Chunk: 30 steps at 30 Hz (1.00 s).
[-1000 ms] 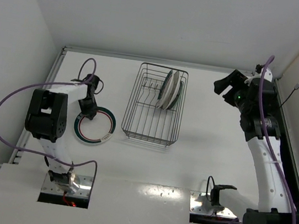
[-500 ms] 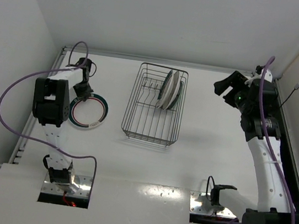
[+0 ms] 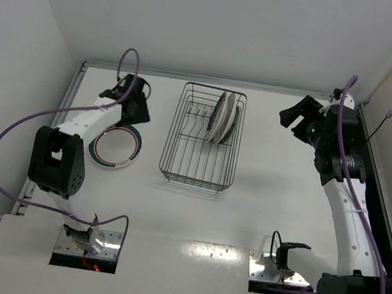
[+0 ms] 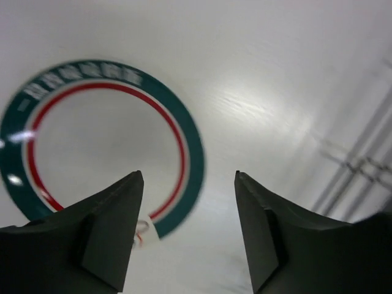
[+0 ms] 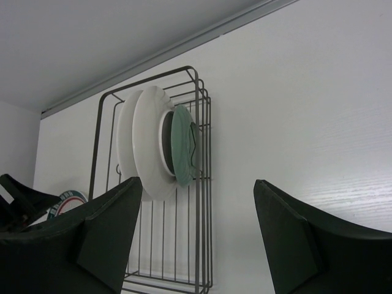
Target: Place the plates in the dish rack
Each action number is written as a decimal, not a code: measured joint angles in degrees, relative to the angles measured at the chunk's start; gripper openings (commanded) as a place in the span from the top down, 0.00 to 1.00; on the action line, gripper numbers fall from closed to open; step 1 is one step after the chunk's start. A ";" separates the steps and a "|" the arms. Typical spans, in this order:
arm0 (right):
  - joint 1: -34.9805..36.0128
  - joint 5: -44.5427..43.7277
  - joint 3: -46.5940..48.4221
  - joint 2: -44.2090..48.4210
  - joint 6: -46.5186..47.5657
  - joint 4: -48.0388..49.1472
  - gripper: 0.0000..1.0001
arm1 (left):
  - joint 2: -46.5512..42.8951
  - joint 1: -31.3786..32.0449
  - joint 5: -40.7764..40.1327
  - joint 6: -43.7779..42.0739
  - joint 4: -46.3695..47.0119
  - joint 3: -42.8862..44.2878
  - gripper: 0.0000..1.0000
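Two dark fingers of the left tool [image 4: 188, 176] stand well apart with nothing between them, pointing down over the desk [image 3: 261, 200]. Just below them in the wrist view lies the last loose plate [image 4: 101, 147], white with a green and red rim ring, flat on the desk. The gap between the fingers frames its nearer rim and the bare desk beside it. From above, this tool [image 3: 137, 106] hovers near the plate's far edge, and the plate [image 3: 114, 146] sits left of the dish rack [image 3: 191, 154], apart from it.

At least four plates [image 3: 222, 118] already stand upright at the rack's far right end: white ones [image 5: 150, 144] and green ones. The rest of the rack is free. The right tool [image 5: 199, 181] is also spread wide and empty, held well to the right of the rack.

A flat plate offers only a thin rim, so I judge the main risk to be a pinch that slips off or shoves the plate across the desk. A shallow grip could also let it swing or drop on the way over. Lowered carelessly, it might strike the standing plates or catch on the wire.
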<state>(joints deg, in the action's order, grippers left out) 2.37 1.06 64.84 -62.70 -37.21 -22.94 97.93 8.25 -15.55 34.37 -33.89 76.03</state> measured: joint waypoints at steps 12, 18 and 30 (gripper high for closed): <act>0.00 0.96 -0.28 0.00 0.00 0.17 0.30 | 7.41 12.50 -8.00 -0.61 -3.32 -5.09 0.33; 0.00 0.96 -0.28 0.00 0.00 0.15 0.30 | 12.44 15.30 -13.81 0.66 -6.86 -2.91 0.33; -2.69 1.68 -0.28 0.02 0.00 0.09 0.30 | 17.33 16.33 -20.28 1.68 -10.03 -0.09 0.77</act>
<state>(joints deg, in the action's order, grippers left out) -0.32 2.74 64.55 -62.67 -37.21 -22.85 115.26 24.58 -35.83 36.05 -43.92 75.94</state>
